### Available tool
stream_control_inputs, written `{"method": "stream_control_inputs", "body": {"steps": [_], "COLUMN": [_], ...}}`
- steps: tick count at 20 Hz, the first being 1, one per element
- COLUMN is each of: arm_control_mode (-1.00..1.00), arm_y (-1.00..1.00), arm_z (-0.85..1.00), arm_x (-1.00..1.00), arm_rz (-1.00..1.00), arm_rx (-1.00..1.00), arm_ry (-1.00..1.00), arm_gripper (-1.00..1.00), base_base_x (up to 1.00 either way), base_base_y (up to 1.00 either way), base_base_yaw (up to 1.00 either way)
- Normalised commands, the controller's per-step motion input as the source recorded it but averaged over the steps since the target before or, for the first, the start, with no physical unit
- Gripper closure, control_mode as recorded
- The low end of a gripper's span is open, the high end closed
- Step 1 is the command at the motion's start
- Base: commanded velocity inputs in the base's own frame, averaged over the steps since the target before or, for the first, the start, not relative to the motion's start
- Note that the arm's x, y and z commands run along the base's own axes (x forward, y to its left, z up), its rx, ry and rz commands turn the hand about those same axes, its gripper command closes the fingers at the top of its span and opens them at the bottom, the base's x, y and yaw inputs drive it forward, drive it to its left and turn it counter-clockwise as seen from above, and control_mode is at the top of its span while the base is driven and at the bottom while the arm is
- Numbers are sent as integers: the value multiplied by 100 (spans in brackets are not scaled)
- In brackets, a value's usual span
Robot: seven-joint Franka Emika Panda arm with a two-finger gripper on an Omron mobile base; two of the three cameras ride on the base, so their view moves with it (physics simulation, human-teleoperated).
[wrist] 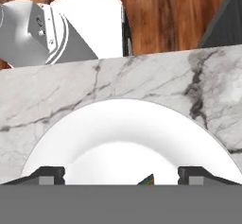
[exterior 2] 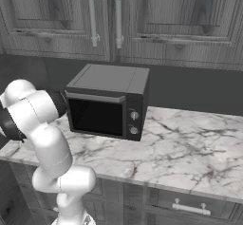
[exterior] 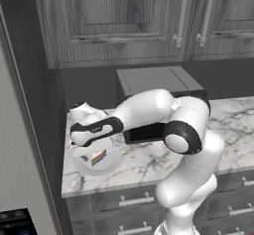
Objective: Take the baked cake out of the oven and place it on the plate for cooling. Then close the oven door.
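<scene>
A white plate (exterior: 113, 163) lies on the marble counter near its left end, and a slice of layered cake (exterior: 98, 157) rests on it. In the hand view the plate (wrist: 127, 133) spreads wide below the hand, with a coloured tip of the cake (wrist: 148, 180) at the bottom edge. My gripper (exterior: 86, 151) hangs just above the plate, largely behind my forearm. In the hand view the gripper (wrist: 122, 176) is open, fingertips (wrist: 51, 175) far apart and holding nothing. A dark display panel (exterior: 16, 221), apparently the oven's, shows at the lower left corner. The oven door is out of view.
A small black box microwave (exterior: 158, 88) (exterior 2: 107, 103) stands on the counter against the back wall, right of the plate. Grey upper cabinets (exterior 2: 118, 15) hang overhead. A tall grey side panel (exterior: 20, 145) borders the counter's left end. Drawers (exterior: 134, 199) run below the counter edge.
</scene>
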Motion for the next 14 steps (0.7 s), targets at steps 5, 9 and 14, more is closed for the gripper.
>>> {"method": "stream_control_inputs", "body": {"steps": [5, 9, 14], "arm_control_mode": [-100, -100, -100], "arm_y": [-39, -42, -50], "arm_z": [29, 33, 32], "arm_x": [-54, -61, -59], "arm_rz": [3, 3, 0], "arm_rx": [9, 15, 22], "arm_ry": [-21, -22, -10], "arm_gripper": [-100, -100, -100], "base_base_x": [0, 0, 0], "base_base_y": [0, 0, 0], "base_base_yaw": [0, 0, 0]}}
